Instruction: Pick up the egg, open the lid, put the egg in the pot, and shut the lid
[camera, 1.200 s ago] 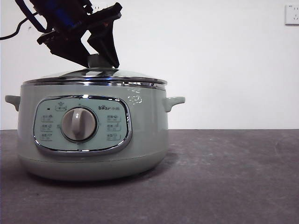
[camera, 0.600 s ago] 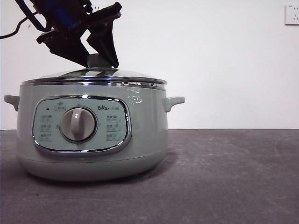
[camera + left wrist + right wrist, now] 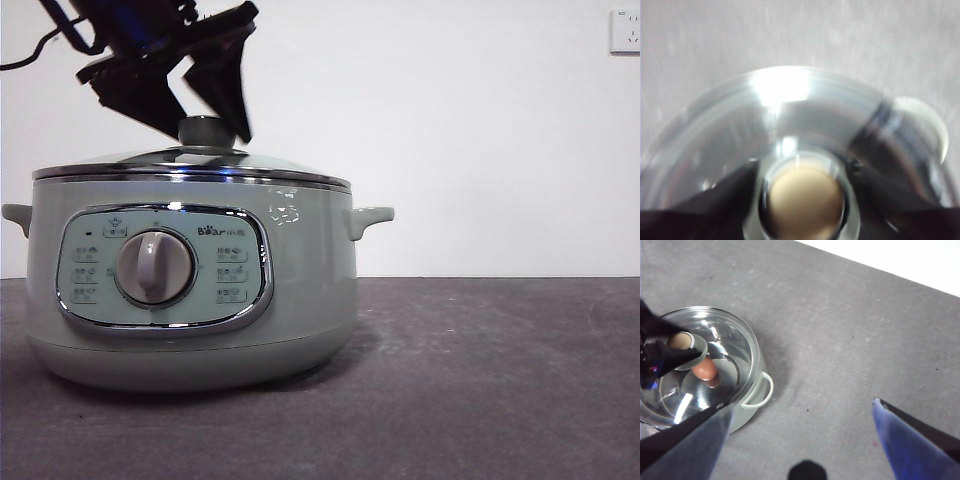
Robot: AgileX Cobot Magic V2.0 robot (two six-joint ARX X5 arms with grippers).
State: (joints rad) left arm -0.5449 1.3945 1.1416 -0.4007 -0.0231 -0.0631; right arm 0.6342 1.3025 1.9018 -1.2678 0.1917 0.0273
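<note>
The desk [image 3: 480, 380] was a dark grey, matte surface with faint pale scuffs, running back to a plain white wall. Only one thing stood directly on it: the pot [image 3: 190, 280], sage-green and round, set toward the left side in the front view, its base flat on the desk and casting a soft shadow to its right. From the right wrist view the desk [image 3: 850, 330] showed the same grey around the pot [image 3: 752, 402].
</note>
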